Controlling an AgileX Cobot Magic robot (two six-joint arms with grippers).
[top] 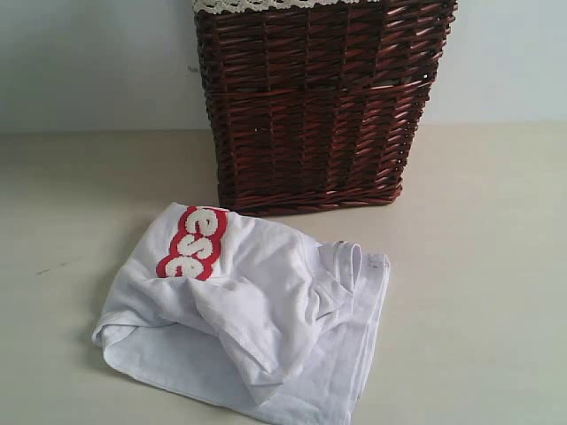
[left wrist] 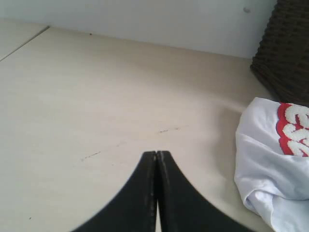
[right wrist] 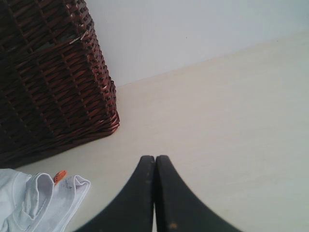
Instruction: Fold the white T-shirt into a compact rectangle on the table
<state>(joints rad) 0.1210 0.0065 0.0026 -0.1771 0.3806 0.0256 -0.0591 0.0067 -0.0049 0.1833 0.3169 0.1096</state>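
White T-shirt [top: 257,310] crumpled on the table [top: 478,266], red-edged letters [top: 190,243] reading "ese"; left gripper [left wrist: 156,154] and right gripper [right wrist: 155,158] clenched, empty.

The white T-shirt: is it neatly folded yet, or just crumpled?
Crumpled, not folded. The white T-shirt lies in a wrinkled heap on the table in front of the wicker basket, its layers overlapping unevenly.

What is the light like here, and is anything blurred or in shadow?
Exterior view: soft, even light; the T-shirt casts only a faint shadow on the table. Left wrist view: the shut left gripper is a dark, soft-edged shape. Right wrist view: the basket goes nearly black in its weave.
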